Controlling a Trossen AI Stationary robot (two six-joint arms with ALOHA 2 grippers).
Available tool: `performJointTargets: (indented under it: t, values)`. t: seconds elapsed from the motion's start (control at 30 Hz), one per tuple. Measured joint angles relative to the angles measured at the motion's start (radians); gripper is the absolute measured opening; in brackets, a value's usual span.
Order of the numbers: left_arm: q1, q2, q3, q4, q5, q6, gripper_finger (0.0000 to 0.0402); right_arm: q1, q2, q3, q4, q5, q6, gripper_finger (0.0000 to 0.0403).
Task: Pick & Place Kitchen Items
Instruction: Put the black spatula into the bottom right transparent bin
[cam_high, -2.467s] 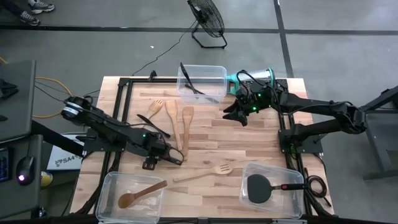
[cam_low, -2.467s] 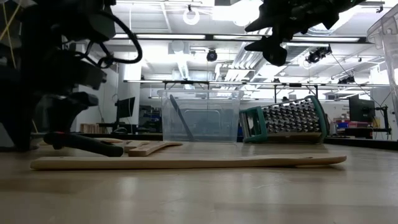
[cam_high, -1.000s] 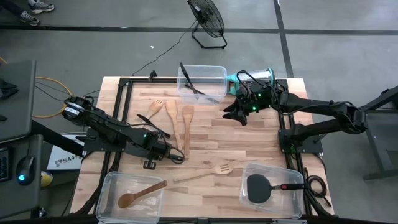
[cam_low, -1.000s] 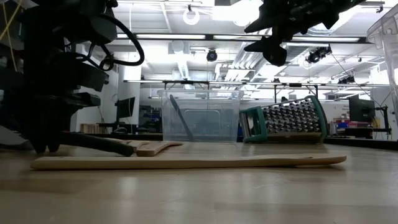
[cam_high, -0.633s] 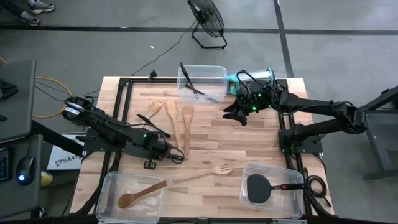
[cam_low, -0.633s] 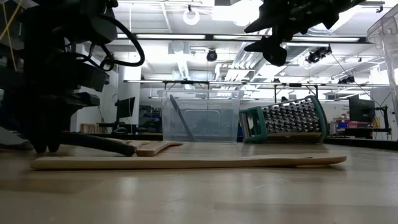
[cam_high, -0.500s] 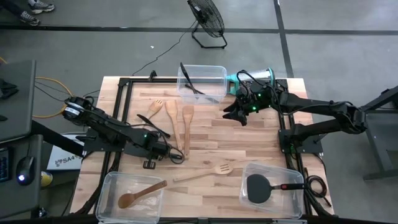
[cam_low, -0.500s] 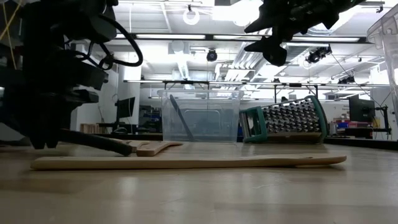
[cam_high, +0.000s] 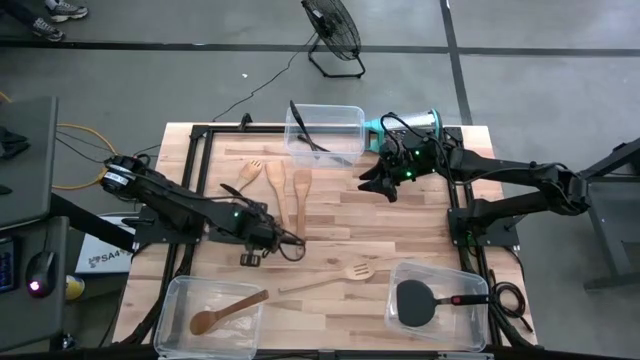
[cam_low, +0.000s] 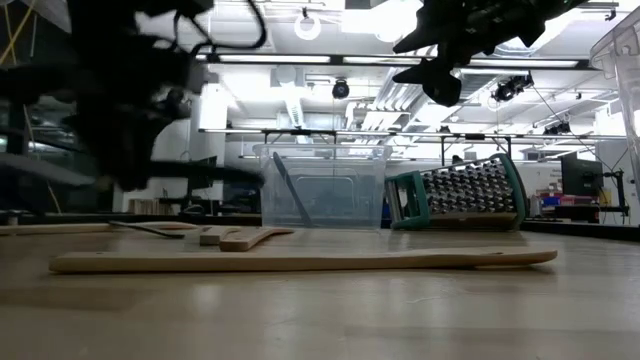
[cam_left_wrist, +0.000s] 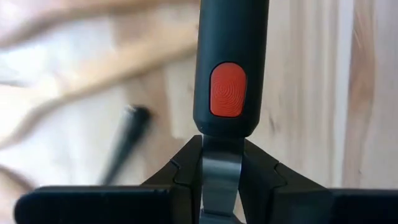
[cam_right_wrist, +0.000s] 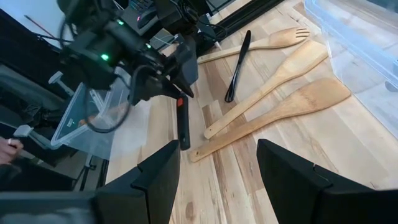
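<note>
My left gripper (cam_high: 270, 238) hangs over the table's middle left, shut on a black-handled tool (cam_left_wrist: 229, 68) with a red oval pad. The tool's handle (cam_high: 293, 240) sticks out toward the table's right. The low view shows the tool (cam_low: 225, 172) above the tabletop. My right gripper (cam_high: 376, 184) hangs open and holds nothing at the far right, beside the grater. Three pale wooden utensils (cam_high: 278, 188) and a thin black tool (cam_high: 246, 198) lie flat a little left of the table's middle, toward the back. A wooden slotted fork (cam_high: 330, 278) lies nearer the front. My left gripper pinches the tool's steel shank (cam_left_wrist: 219, 177) between its two fingers, just behind the end of the black handle that bears the red pad. The fingers come from above and lie across the tool. The handle juts out sideways from them, clear of the table.
A clear bin (cam_high: 325, 133) at the far edge holds a black tool. The front left bin (cam_high: 180, 300) holds a wooden spoon and the front right bin (cam_high: 470, 318) a black spatula. The teal-rimmed grater (cam_high: 420, 124) lies at the far right. A black frame (cam_high: 190, 150) borders the table.
My left gripper has risen and gone a little toward the table's right edge, still shut on the tool. The black-handled tool, whose handle lay on the table a second ago, now hangs clear of it. The right arm has kept still.
</note>
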Motion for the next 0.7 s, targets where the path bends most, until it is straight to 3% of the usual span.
performJointTargets:
  t: [0.33, 0.57, 0.7]
  values:
    - [0.008, 0.000, 0.174, -0.010, -0.279, 0.000, 0.0066, 0.002, 0.000, 0.000, 0.000, 0.002, -0.075, 0.0205]
    - [0.103, 0.000, 0.236, 0.108, -0.300, 0.007, 0.0066, 0.042, 0.000, 0.000, 0.000, 0.001, -0.365, 0.0205]
    - [0.158, -0.001, 0.240, 0.257, -0.280, 0.044, 0.0066, 0.072, 0.000, 0.000, 0.001, 0.024, -0.421, 0.0205]
